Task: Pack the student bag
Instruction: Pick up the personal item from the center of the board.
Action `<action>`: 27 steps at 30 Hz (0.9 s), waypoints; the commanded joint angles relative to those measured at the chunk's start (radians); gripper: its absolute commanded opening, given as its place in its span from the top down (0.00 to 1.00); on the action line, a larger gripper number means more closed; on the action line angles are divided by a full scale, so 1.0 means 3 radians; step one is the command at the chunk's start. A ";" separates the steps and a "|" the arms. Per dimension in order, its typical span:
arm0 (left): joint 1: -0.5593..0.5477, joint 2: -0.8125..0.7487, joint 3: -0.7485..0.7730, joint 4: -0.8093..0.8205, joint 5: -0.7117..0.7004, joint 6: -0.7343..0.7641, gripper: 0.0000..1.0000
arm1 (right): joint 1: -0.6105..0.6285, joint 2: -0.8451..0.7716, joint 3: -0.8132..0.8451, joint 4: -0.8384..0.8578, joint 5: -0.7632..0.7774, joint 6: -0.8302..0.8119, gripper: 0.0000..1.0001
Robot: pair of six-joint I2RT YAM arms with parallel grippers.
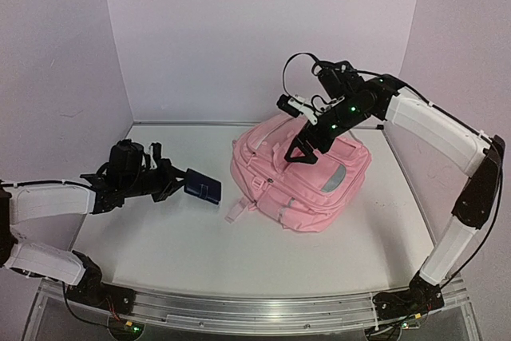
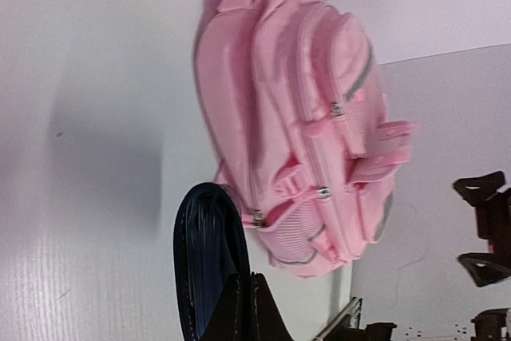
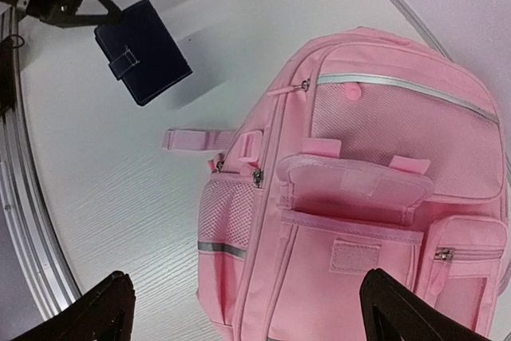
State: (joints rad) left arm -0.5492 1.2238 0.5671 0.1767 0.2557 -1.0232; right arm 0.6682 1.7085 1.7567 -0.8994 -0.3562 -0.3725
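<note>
The student bag (image 1: 299, 185), a pink backpack, lies flat on the white table (image 1: 160, 245), right of centre, with its front pockets facing up. A short pink strap (image 1: 239, 209) sticks out from its near left corner and rests on the table. The right wrist view shows a mesh side pocket with a grey reflective band, a flapped front pocket and several metal zip pulls.

The left end effector (image 1: 182, 183) reaches in low from the left and is clenched on one edge of a navy blue wallet (image 1: 202, 187). The wallet has pale stitching and a small tab closure across its face. It sits just left of the backpack, apart from it, and points towards the bag. A shadow beside it in the right wrist view suggests it is off the table, though I cannot tell that for sure.

The right end effector (image 1: 303, 149) hangs above the upper middle of the backpack and points down at it. Its fingers (image 3: 88, 309) are spread wide, one at each lower corner of its own camera's view, with nothing between them. It does not touch the fabric.
</note>
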 commanded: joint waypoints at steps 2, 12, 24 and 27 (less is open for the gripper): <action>0.0010 -0.0259 0.0351 0.0186 0.0348 -0.0185 1.00 | 0.0363 0.0130 0.0195 0.0014 0.0371 -0.0276 0.02; 0.0009 -0.0262 0.0354 0.0829 0.0454 -0.1197 1.00 | 0.1142 0.0170 -0.0108 0.0845 0.1669 -0.0765 0.02; -0.0047 0.0468 0.0325 0.2319 0.1108 -0.2361 1.00 | 0.1680 0.0470 -0.0175 0.1530 0.2635 -0.1411 0.03; -0.0111 0.0636 0.0363 0.2561 0.1207 -0.2447 1.00 | 0.1725 0.0537 -0.0182 0.1698 0.2816 -0.1535 0.09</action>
State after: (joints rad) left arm -0.5588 1.3694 0.6333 0.7002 0.5272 -1.6558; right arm 1.1697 1.8495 1.7064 -0.5157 0.3454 -0.7518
